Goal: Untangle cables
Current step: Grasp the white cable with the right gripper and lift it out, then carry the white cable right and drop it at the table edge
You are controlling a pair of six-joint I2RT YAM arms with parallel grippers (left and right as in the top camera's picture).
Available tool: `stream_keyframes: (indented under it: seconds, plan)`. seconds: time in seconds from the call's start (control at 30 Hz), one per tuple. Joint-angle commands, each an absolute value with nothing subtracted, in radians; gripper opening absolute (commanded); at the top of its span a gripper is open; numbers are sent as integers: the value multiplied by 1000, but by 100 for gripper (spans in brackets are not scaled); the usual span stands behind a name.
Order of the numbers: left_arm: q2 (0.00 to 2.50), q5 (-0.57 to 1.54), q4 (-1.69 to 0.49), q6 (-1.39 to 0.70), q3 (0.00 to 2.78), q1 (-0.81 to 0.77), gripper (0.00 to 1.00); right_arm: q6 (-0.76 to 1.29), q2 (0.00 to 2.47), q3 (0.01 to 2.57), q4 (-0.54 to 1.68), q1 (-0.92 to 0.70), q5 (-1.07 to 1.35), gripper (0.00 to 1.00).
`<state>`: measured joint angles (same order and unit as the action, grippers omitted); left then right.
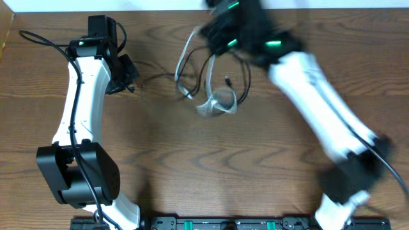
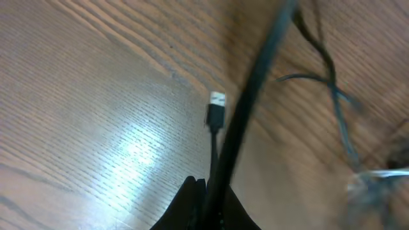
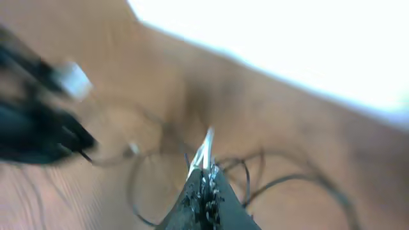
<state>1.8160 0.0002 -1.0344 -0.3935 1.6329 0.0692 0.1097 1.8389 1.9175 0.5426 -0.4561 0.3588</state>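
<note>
wood table bears tangled black cable and white cable; left tool pinches black, right tool white.

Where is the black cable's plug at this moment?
In the left wrist view, the plug hangs in the air at centre, just beyond the left claw holding its black cable.

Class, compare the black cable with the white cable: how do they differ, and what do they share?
The black cable is dark; the white cable is pale. The black cable stretches toward the left claw, while the white cable curls in a small loop mid-table. The left claw pinches the black cable; the right claw seems to pinch the white cable. Both are thin and meet in one tangle.
</note>
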Motion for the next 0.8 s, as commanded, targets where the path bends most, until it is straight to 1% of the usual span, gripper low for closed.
stream_keyframes:
  seconds: [0.0,0.2,0.43,0.6,0.77]
  plan:
    - [1818,-12,-1034,-398,1645,69,7,113,1704,1930,532,-401,358,1]
    - [1818,-12,-1024,-398,1645,69,7,119,1547,1938,470,-368,357,1]
    - [1818,-12,-1019,-398,1645,69,7,133,1488,2036,445,-359,321,1]
    - [1818,-12,-1019,-398,1645,69,7,133,1488,2136,412,-356,166,1]
    - [1818,-12,-1019,-398,1645,69,7,91,1488,2199,398,-298,38,1]
